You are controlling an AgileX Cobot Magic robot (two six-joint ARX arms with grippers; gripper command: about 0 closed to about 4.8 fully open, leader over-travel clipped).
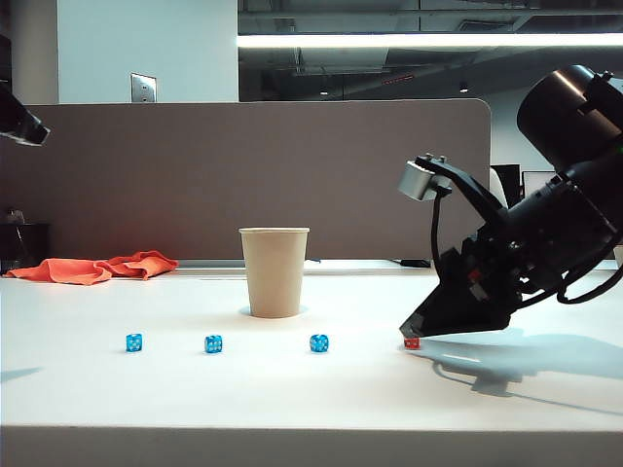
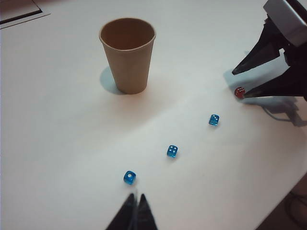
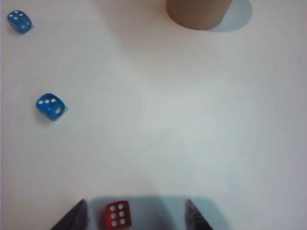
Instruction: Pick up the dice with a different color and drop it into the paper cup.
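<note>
White table (image 1: 321, 399), backed by a grey-brown partition (image 1: 243, 175), office ceiling lights above. Orange cloth (image 1: 92, 268) at far left edge. Paper cup (image 1: 274, 271) upright mid-table, three blue dice (image 1: 213, 343) in a row in front. Right gripper (image 3: 132, 215) lowered to the tabletop on the right, jaws about half open, holding nothing. Red die (image 3: 117, 214) on the table between the fingertips (image 3: 74, 218), nearer one finger than the other, contact not clear. Left gripper (image 2: 135, 213) raised above the table near the leftmost blue die, fingers pressed together, empty.
</note>
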